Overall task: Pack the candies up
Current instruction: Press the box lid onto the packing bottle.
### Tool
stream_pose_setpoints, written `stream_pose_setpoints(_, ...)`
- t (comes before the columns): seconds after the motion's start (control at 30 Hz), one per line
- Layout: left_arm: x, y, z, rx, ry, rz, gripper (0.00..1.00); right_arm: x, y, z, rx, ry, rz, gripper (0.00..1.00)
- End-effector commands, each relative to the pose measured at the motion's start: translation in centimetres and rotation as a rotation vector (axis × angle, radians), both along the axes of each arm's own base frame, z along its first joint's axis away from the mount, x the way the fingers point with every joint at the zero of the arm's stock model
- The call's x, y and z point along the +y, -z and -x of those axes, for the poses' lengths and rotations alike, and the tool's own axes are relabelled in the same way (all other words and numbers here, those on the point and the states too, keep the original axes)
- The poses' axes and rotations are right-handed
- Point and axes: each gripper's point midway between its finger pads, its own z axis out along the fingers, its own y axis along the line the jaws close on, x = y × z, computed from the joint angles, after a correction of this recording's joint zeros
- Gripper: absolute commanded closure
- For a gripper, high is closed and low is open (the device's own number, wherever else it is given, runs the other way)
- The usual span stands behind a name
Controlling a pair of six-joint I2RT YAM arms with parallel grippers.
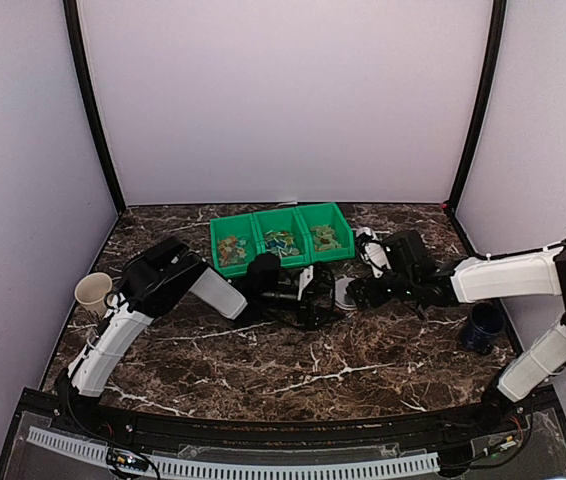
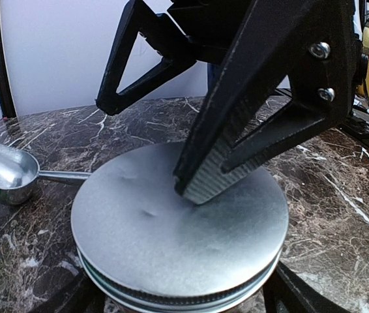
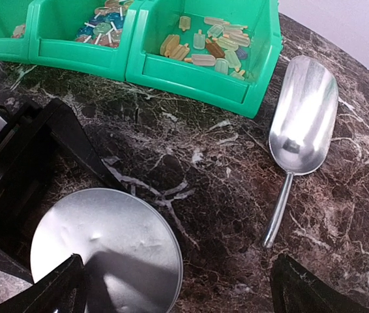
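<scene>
Lidded jar (image 2: 171, 241) sits between spread jaws of left gripper (image 2: 178, 300), grip unclear; right gripper (image 3: 181, 287) gapes; bin (image 3: 191, 73) holds candies (image 3: 204, 49)

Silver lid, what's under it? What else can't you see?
Under the silver lid: hidden in every view; the lid covers it.
Fingertips of the left gripper: left wrist view, cut off by the bottom edge, so grip unclear.
The candies: top view, too small to count.

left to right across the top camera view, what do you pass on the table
cream cup → green bin holding the candies → dark blue mug. The arms and the silver lid overlap the bin's span, so they are left out.
</scene>
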Motion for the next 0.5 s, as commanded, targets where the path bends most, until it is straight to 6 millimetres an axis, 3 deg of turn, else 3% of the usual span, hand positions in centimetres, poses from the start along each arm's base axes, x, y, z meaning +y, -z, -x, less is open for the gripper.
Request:
stream_pose_setpoints(0.0,4.6,14.1,4.1,0.191,0.03,-0.317,0.17,-0.7,-1.7,-0.1,-0.014,0.055,0.013,0.03)
stream_pose_setpoints(0.17,4.6,14.0,4.1,0.19,0.03,-0.315,0.17,-2.2,-9.8,-1.4,-0.233,0.154,-0.09,0.03)
stream_pose_setpoints(0.23,4.6,14.0,4.1,0.189,0.029,-0.314,0.17,-2.4,-11.8,-1.7,-0.286,0.169,-0.115,0.03)
stream_pose_setpoints(0.3,4.6,14.0,4.1,0.189,0.03,-0.313,0.17,-2.4,-11.8,-2.1,-0.287,0.178,-0.099,0.03)
stream_pose_setpoints(0.33,4.5,14.0,4.1,0.189,0.03,-0.313,0.17,-2.4,-10.9,-2.4,-0.266,0.188,-0.073,0.03)
stream_pose_setpoints(0.47,4.5,13.9,4.0,0.187,0.028,-0.313,0.17,-2.3,-5.1,-2.6,-0.129,0.219,0.011,0.03)
